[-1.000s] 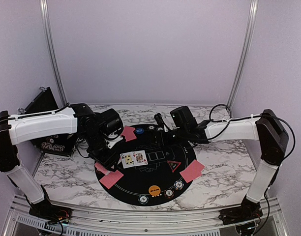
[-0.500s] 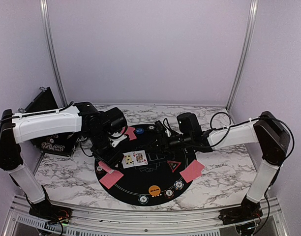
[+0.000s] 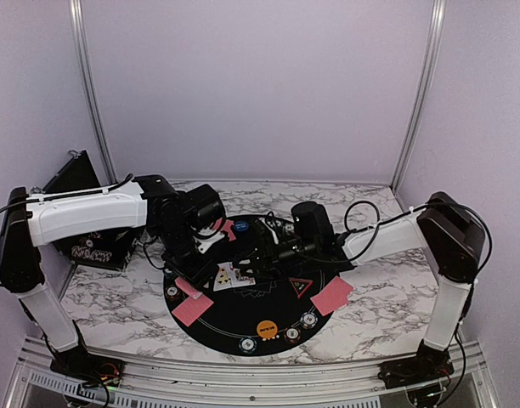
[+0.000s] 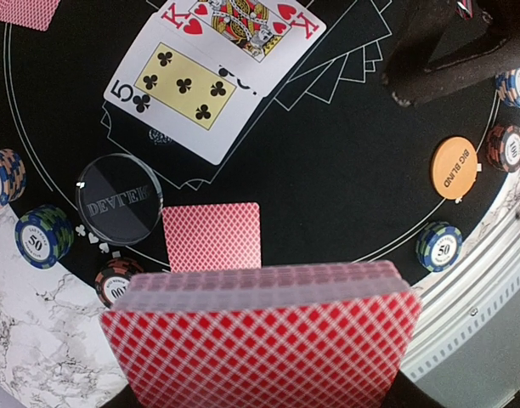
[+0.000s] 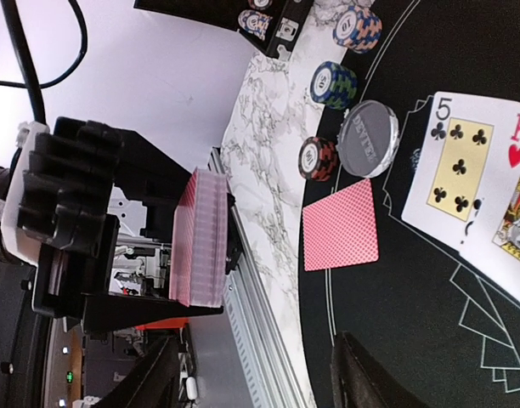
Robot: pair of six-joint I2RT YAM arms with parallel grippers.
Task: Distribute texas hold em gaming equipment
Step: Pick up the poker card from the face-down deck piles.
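left pincer grips red-backed card deck, presenting it | right pincer wide, deck just ahead: likely card pull

Plain lilac walls and two slanted metal posts enclose a marble-patterned table.

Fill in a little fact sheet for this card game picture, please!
Left fingers: holding the red-backed deck
Right fingers: apart, empty, over the black mat
Face-up cards: five of clubs, king of hearts
Face-down card: beside the dealer button
Orange disc: reads BIG BLIND
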